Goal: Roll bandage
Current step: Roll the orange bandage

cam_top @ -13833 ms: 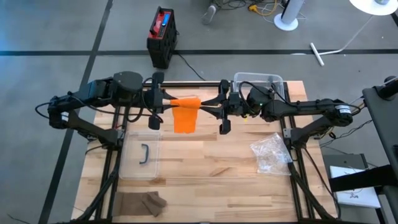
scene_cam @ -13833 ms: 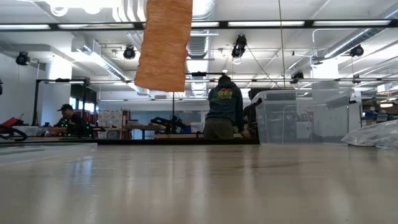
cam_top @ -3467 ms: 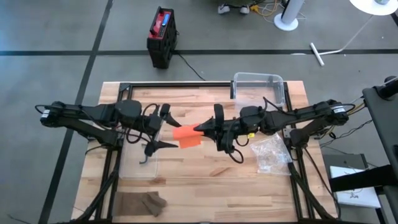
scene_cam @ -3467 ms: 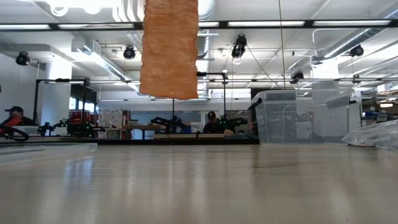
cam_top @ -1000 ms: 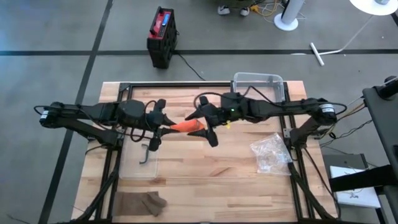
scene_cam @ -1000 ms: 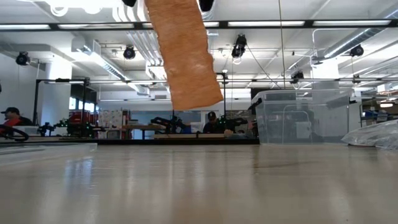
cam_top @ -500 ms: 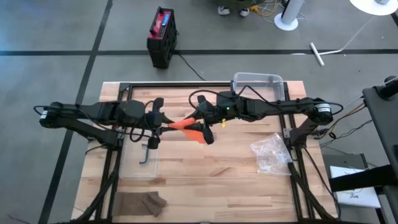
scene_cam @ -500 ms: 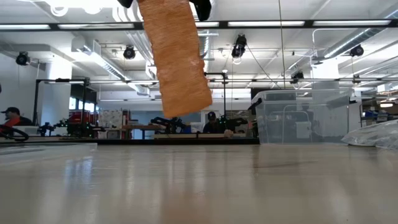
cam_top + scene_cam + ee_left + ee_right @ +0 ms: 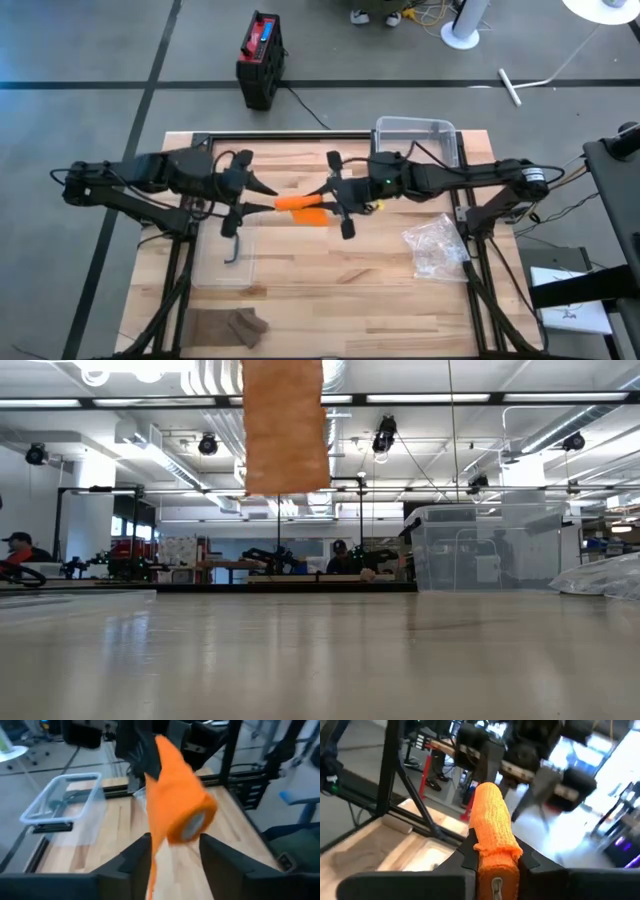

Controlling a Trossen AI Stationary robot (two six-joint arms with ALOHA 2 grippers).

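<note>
An orange bandage roll (image 9: 300, 205) hangs in the air over the middle of the table, its long axis running left to right. Its loose tail (image 9: 285, 425) hangs straight down, well above the tabletop. My right gripper (image 9: 493, 847) is shut on the roll's right end. My left gripper (image 9: 175, 842) is open at the roll's left end (image 9: 192, 822). Its fingers stand on either side of that end and just short of it. In the high view the left gripper (image 9: 260, 198) and the right gripper (image 9: 327, 203) face each other across the roll. My right gripper pinches the roll's right end (image 9: 492, 827) between its two fingers. The fingers come level from the table's right side and lie along the roll. The roll is lifted clear and about level, and its tail hangs slack below it.
A clear plastic lid with a dark handle (image 9: 230, 250) lies under the left arm. A clear bin (image 9: 415, 135) stands at the far right. A crumpled plastic bag (image 9: 435, 245) lies at the right. A brown cloth (image 9: 228, 325) lies at the near left edge.
My right gripper has rolled its wrist and shut on the roll's right end. My left gripper has opened, let go of the roll and drawn back toward the table's left edge. The tail, slanted a second ago, has risen a little and now hangs straight.
</note>
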